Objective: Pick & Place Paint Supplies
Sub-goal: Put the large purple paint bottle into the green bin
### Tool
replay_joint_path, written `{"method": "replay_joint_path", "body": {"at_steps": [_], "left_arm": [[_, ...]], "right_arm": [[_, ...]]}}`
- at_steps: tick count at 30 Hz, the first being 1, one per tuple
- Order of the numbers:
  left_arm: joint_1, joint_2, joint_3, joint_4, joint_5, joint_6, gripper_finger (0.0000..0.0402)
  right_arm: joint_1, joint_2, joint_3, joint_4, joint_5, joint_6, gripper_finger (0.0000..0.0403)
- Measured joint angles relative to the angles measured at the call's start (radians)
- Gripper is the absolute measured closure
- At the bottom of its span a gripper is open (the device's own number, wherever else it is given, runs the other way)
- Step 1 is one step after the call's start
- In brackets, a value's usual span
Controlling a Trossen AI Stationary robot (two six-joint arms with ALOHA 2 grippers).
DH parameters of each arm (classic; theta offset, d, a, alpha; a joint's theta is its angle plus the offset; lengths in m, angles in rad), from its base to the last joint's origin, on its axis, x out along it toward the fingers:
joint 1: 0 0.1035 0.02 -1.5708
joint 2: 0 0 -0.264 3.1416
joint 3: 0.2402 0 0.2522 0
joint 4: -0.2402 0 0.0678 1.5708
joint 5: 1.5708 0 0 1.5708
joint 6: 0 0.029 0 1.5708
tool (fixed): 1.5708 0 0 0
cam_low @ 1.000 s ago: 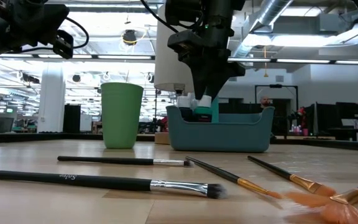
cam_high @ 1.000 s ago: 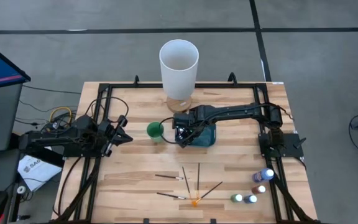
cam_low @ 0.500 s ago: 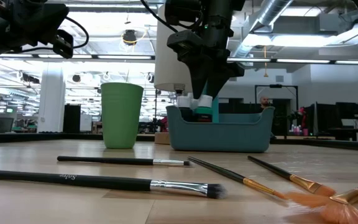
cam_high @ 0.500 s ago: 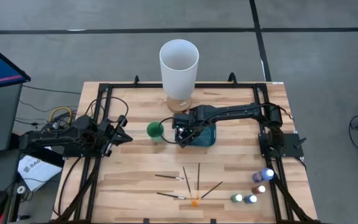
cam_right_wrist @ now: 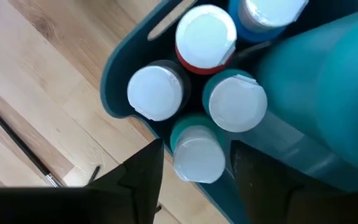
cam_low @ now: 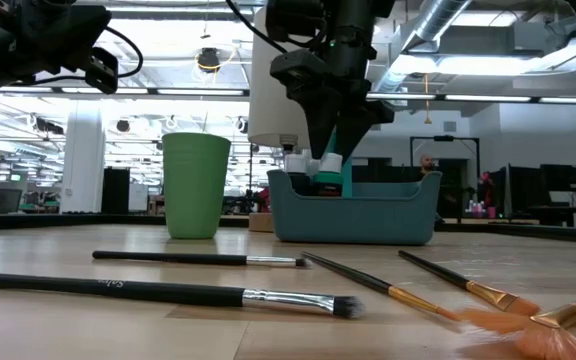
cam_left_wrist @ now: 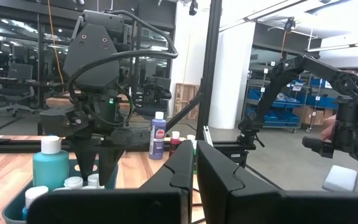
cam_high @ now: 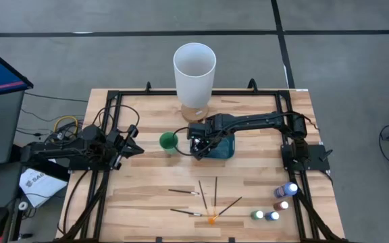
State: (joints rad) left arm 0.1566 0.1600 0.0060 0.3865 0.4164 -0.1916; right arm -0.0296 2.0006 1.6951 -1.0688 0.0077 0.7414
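My right gripper [cam_right_wrist: 191, 171] sits spread straight over the upright teal bottle [cam_right_wrist: 197, 152] in the bin [cam_right_wrist: 114, 74] (left gripper [cam_left_wrist: 194, 171] pinched empty, far off).

Bare table [cam_high: 147, 182] lies open at seven o'clock; green cup [cam_high: 168, 142] and white cylinder [cam_high: 194, 74] crowd the blue bin [cam_high: 225, 150].

White-capped paint bottles [cam_right_wrist: 198, 151] stand upright in a bin; brushes [cam_high: 206, 201] lie scattered.
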Motion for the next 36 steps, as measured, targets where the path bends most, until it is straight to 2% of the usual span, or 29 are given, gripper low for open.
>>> {"method": "replay_joint_path", "body": {"at_steps": [9, 17, 22, 28, 30, 36], "left_arm": [[0.000, 0.000, 0.000, 0.001, 0.000, 0.000, 0.0394], [0.000, 0.000, 0.000, 0.005, 0.000, 0.000, 0.0394], [0.000, 0.007, 0.000, 0.007, 0.000, 0.000, 0.0394], [0.000, 0.034, 0.000, 0.026, 0.000, 0.000, 0.0394], [0.000, 0.038, 0.000, 0.018, 0.000, 0.000, 0.0394], [0.000, 0.081, 0.000, 0.039, 0.000, 0.000, 0.0394]], "right_arm": [[0.000, -0.001, 0.001, -0.036, -0.008, -0.008, 0.0221], [0.003, -0.062, 0.016, -0.091, -0.007, -0.001, 0.0227], [0.034, -0.116, 0.017, -0.216, -0.005, 0.038, 0.0227], [0.153, -0.164, 0.012, -0.527, 0.043, 0.235, 0.0226], [0.201, -0.206, -0.019, -0.473, 0.042, 0.301, 0.0223], [0.356, -0.330, -0.111, -0.489, 0.033, 0.598, 0.0210]]}}
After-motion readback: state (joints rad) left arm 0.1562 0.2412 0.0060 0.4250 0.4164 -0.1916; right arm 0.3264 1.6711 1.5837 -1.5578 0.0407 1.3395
